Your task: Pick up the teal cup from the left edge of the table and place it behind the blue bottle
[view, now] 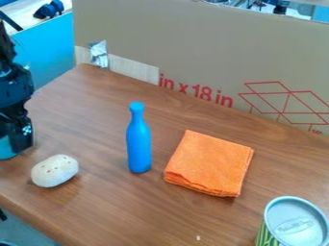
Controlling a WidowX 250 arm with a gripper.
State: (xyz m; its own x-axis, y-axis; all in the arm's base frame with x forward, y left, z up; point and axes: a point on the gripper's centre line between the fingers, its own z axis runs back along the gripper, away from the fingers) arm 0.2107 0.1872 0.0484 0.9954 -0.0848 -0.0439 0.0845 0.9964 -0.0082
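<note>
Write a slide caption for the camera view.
A blue bottle stands between a pale lump and a folded orange cloth on a wooden table, robot arm at left.

Smooth matt blue plastic-looking bottle point(139, 144), soft orange cloth point(209, 163), wood-grain counter point(103, 115), shiny metal can lid point(296, 222), brown cardboard panel point(206, 48)

The black arm point(11, 81) hangs at the view's left edge, its hand point(17, 135) lowermost

Table point(109, 214) with lump point(55, 171), bottle point(138, 144), cloth point(208, 163), can point(296, 223)
</note>
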